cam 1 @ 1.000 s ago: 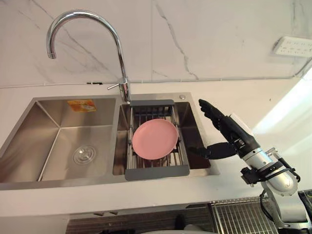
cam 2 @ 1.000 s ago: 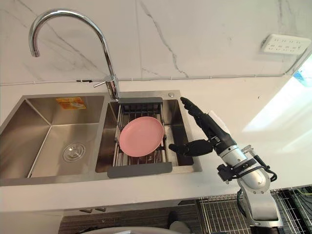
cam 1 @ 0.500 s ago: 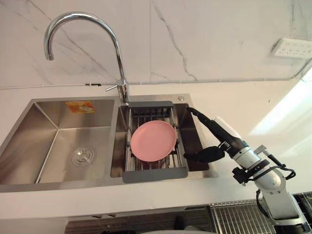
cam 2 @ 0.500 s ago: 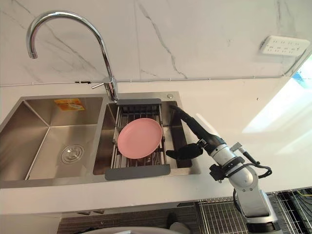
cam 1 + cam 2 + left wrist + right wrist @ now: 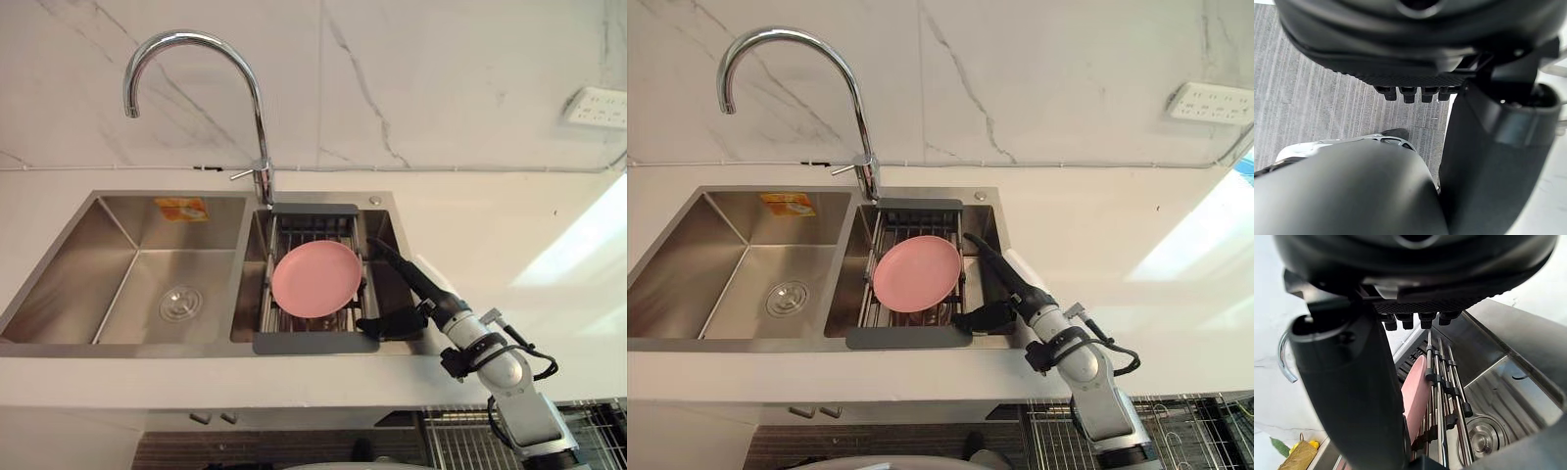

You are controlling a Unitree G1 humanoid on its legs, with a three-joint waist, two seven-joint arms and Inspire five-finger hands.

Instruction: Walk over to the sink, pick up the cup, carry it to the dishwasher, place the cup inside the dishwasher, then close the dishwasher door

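Note:
A pink plate [image 5: 315,279] leans on a grey-framed wire rack [image 5: 313,343] that spans the right basin of a steel double sink [image 5: 147,264]. My right hand [image 5: 431,294] reaches down into that basin's right end, just beside the rack. Its fingers are straight and point toward the back wall, its thumb [image 5: 387,323] sticks out toward the plate, and it holds nothing. In the right wrist view the plate [image 5: 1415,391] shows edge-on past the thumb, beside the rack bars [image 5: 1442,382]. The plate hides what lies under it. My left hand [image 5: 1400,49] hangs relaxed over a grey floor [image 5: 1327,98].
A tall curved tap [image 5: 255,117] stands behind the divider between the basins. The left basin holds only its drain [image 5: 181,302]. White counter [image 5: 509,225] runs to the right, with a wall socket [image 5: 598,106] above. A wire basket [image 5: 1176,431] shows below the counter's front edge at lower right.
The camera has shifted. My right hand has dropped from above the counter's edge into the right basin, ending lower and closer to the rack and plate.

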